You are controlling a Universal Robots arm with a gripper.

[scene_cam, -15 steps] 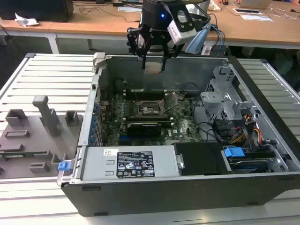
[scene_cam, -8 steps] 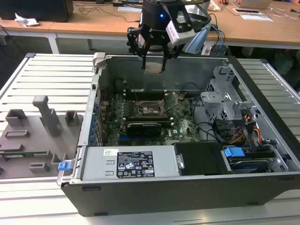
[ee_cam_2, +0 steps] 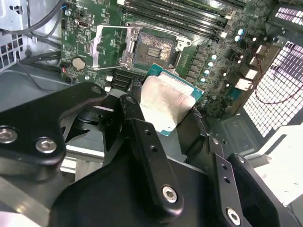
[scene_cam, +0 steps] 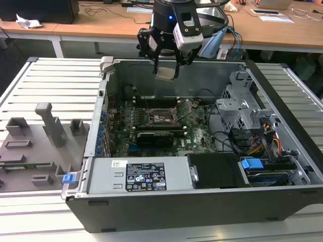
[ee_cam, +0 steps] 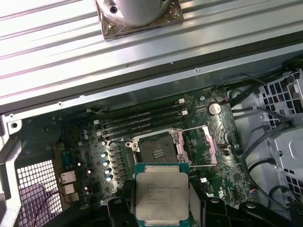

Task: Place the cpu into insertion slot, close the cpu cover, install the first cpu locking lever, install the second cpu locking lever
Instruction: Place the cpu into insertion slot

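Silver-grey cpu (ee_cam: 162, 196) hangs level, clamped by its edges in the gripper (scene_cam: 166, 69), well above the insertion slot (ee_cam: 156, 149). Its cpu cover (ee_cam: 209, 144) lies swung open, so the slot is bare to take it

**Q:** Which items carry print?

**A:** Four. In the exterior view, a black label (scene_cam: 145, 177) on the grey power supply box (scene_cam: 103, 179) bears rows of white text and symbols. A small white sticker (scene_cam: 119, 163) sits just beside it on the same box.

**Q:** Can either be read?

**A:** No. The characters are too small to tell.

**Q:** And elsewhere?

**A:** In the first wrist view, the metal top of the cpu (ee_cam: 162, 194) bears several lines of engraved characters; none can be made out. In the second wrist view, the green circuit board (ee_cam_2: 80, 35) bears tiny white markings beside its parts, likewise unreadable.
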